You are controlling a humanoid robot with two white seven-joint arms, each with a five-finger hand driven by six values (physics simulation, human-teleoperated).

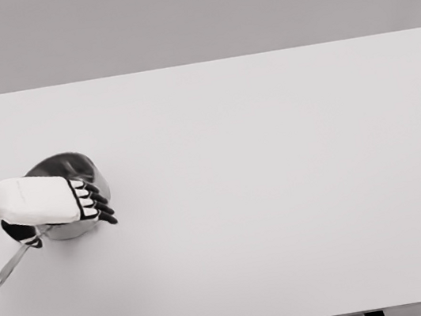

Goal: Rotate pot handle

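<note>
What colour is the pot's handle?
Silvery grey metal; the handle sticks out toward the lower left of the pot, clearest in the head view.

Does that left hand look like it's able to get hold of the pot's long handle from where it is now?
Probably yes. The left hand lies across the pot, and the handle sticks out just below its wrist with nothing around it on the table.

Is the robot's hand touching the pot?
Cannot tell. In the head view the left hand lies across the pot and hides its near rim, so neither contact nor a gap shows. The handle sticks out below.
</note>
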